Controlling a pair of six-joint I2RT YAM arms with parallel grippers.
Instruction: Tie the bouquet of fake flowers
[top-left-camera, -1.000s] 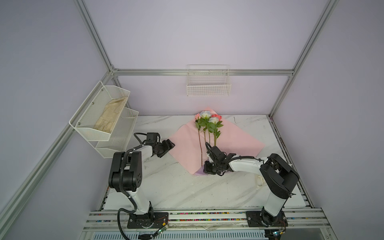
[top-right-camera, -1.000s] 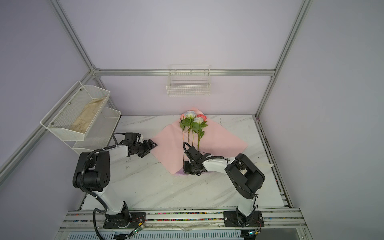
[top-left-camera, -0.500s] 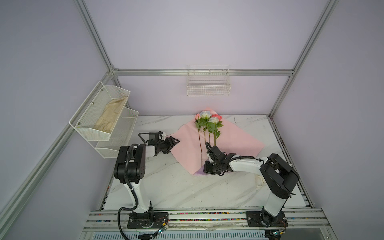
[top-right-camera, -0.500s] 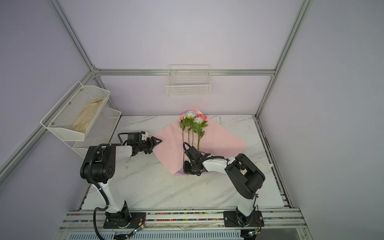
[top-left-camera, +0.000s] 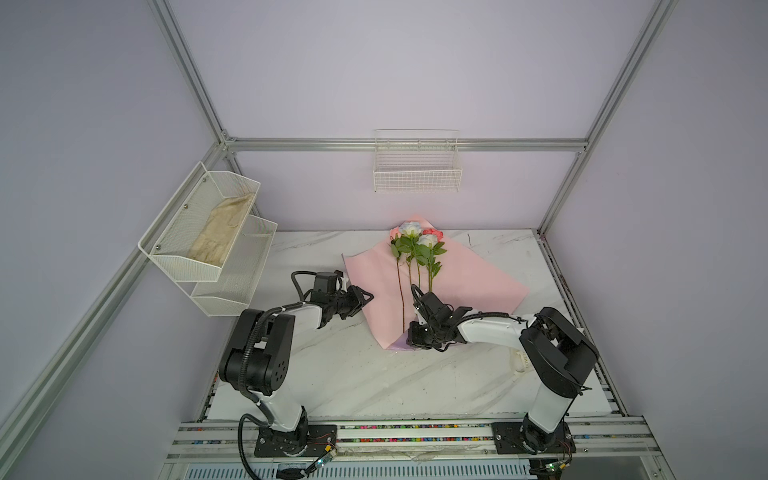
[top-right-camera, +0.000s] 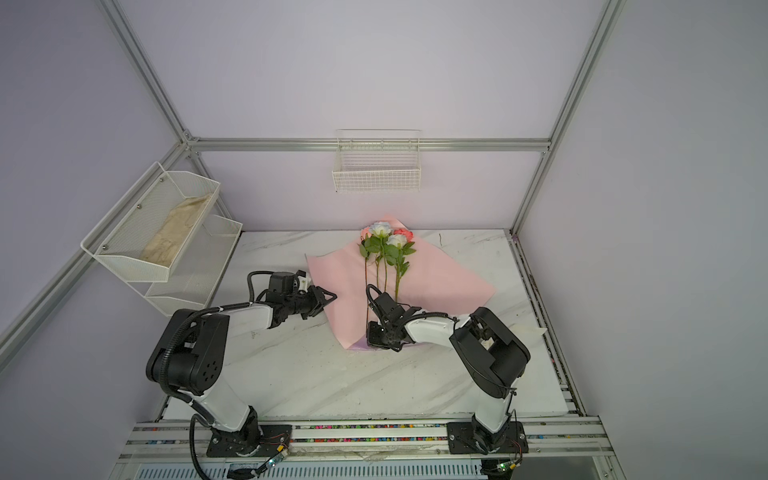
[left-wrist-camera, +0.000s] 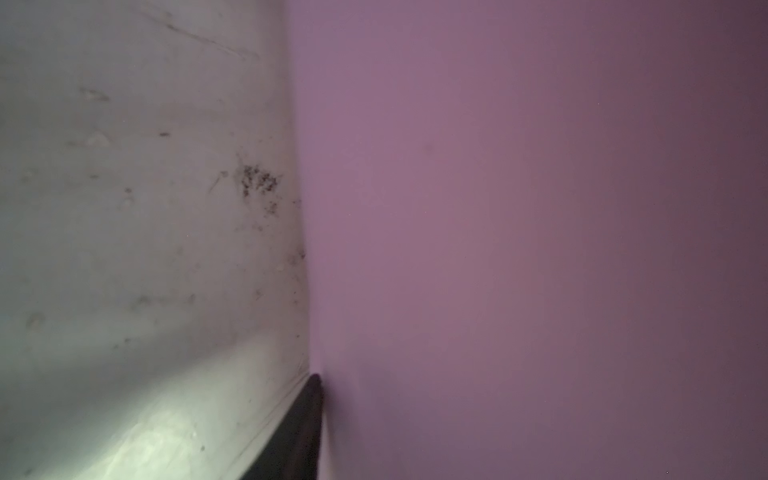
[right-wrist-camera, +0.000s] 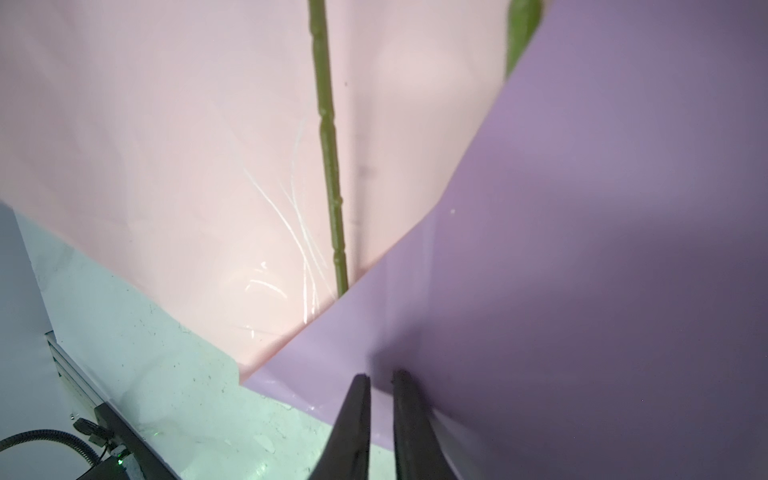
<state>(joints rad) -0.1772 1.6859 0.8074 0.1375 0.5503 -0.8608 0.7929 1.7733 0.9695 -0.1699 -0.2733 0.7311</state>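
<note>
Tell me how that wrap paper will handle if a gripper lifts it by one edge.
The wrap paper is probably floppy and light: its lilac flap curves over rather than creasing flat. It looks smooth and glossy, with sheen marks near the stem, so it may slip in a pinch. Once the paper tilts, that stem could slide.

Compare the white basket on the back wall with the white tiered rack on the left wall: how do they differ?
The basket is one open wire-grid tier; the rack has two fine-mesh tiers. The rack's upper tier holds cream fabric; nothing shows in the basket. Both are white and wall-mounted.
</note>
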